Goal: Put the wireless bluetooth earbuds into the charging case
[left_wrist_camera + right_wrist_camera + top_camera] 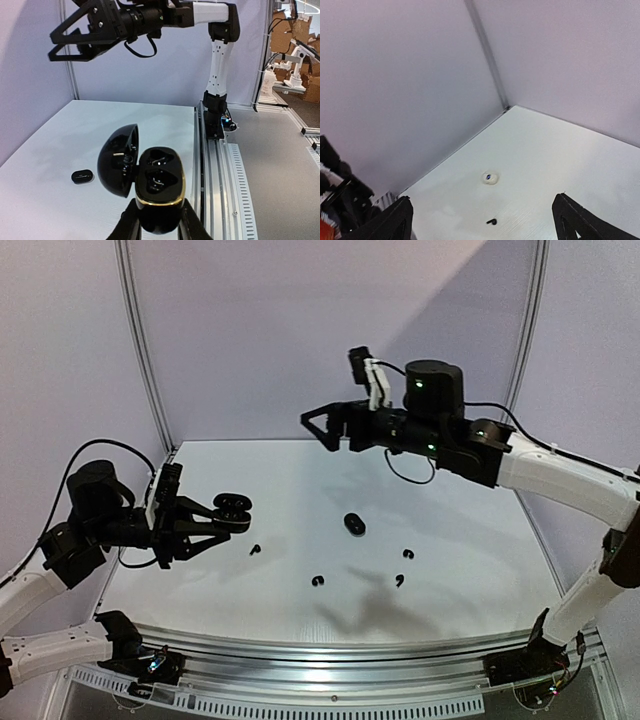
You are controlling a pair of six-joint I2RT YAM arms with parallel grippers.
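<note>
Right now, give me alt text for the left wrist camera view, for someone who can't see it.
A glossy black oval charging case with a gold rim, lid hinged open, sits clamped between the left arm's fingers at the bottom. A second black case lies on the white table to its left, and the right arm's fingers hang open above.

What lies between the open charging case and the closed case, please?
Nothing: the top view shows bare table between the open charging case and the closed case.
</note>
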